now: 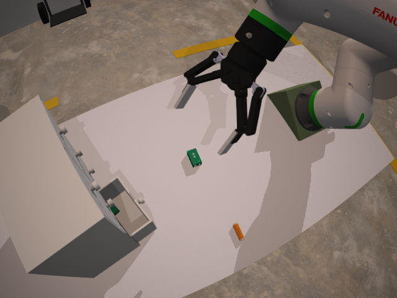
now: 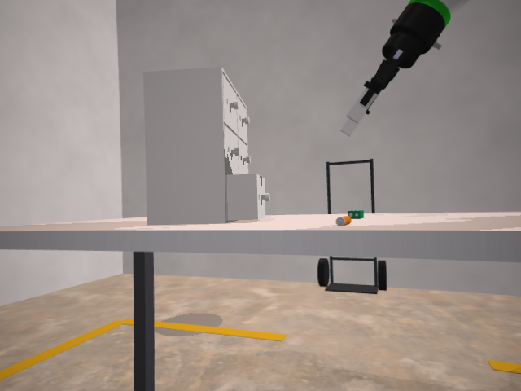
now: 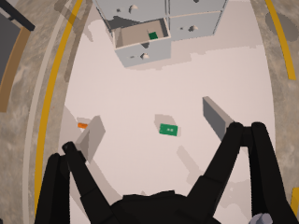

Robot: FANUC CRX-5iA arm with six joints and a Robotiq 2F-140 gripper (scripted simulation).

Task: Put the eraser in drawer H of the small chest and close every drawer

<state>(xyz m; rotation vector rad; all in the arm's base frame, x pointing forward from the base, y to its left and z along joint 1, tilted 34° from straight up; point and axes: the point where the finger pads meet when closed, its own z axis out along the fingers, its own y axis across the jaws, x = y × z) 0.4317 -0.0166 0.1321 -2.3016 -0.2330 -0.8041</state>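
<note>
Pale table (image 1: 336, 179) carries the tall grey chest (image 1: 48, 179), its bottom drawer (image 1: 141, 224) out with a small green block (image 1: 114, 210) seemingly inside; pushing shut remains, the black gripper (image 1: 205, 126) spread empty above.

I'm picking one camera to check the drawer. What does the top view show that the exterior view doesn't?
Only the top view looks into the open drawer, where a small green thing lies, and shows the pincer spread wide, holding nothing. Only the exterior view shows the table's leg and the whole hand truck beyond. Both show the chest, the green block and the orange cylinder.
</note>
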